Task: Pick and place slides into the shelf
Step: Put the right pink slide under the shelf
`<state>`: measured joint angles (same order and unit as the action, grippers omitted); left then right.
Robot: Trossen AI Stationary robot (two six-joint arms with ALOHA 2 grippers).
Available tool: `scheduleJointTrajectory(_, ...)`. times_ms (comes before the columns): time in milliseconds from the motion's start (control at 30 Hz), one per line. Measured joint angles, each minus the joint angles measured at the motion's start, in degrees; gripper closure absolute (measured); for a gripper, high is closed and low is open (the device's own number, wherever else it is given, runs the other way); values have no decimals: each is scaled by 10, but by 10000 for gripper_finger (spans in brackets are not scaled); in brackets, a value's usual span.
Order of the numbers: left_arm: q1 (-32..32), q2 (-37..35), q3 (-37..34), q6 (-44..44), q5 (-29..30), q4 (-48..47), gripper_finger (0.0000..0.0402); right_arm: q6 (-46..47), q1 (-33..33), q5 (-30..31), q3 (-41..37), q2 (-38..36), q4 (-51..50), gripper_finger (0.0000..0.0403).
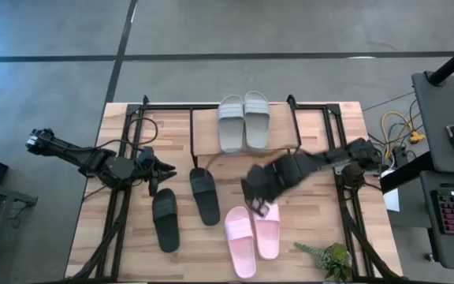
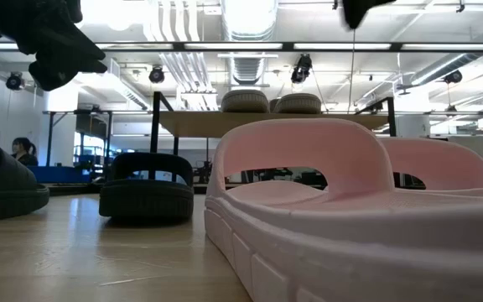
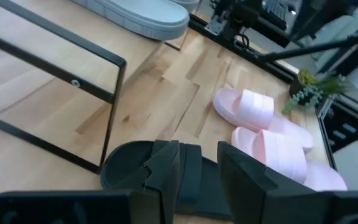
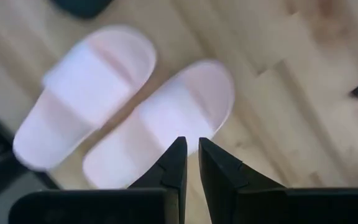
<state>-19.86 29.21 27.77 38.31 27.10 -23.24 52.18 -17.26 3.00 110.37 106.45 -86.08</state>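
Note:
The shelf (image 1: 203,134) stands at the table's far middle, and the pale grey-green pair (image 1: 243,121) lies sole-down on its plank top, also seen in the low view (image 2: 271,101). Two black slides (image 1: 165,220) (image 1: 204,195) lie on the table left of centre. The pink pair (image 1: 252,235) lies side by side near the near edge. My left gripper (image 3: 199,171) is open, just left of the far black slide (image 3: 126,165). My right gripper (image 4: 191,163) is shut and hovers over the far ends of the pink pair (image 4: 166,118).
Black metal frame rails (image 1: 124,150) (image 1: 345,185) run along both sides of the table, and one rail stands close to my left gripper (image 3: 114,93). A small green plant (image 1: 331,259) sits at the near right corner. Bare wood shows between the black slides and the shelf.

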Motion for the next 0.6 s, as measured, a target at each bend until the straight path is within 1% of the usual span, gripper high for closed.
scheduleJointTrajectory(167, 0, 0, 0, -33, -16, 1, 307, 80, -99, 24, -14, 15, 27, 365)
scheduleJointTrajectory(233, 0, 0, 0, -43, -24, 1, 307, 109, -128, 23, -17, 31, 14, 352)
scheduleJointTrajectory(333, 0, 0, 0, -47, -35, 1, 307, 136, -155, 30, -17, 60, 2, 317)
scheduleJointTrajectory(400, 0, 0, 0, -47, -43, 1, 307, 121, -168, 46, -17, 82, -2, 290)
scheduleJointTrajectory(467, 0, 0, 0, -47, -48, 1, 307, 87, -179, 74, -17, 104, -2, 264)
scheduleJointTrajectory(533, 0, 0, 0, -47, -55, 1, 307, 49, -185, 100, -17, 129, -4, 241)
scheduleJointTrajectory(600, 0, 0, 0, -47, -58, 0, 307, 19, -188, 113, -17, 153, -4, 224)
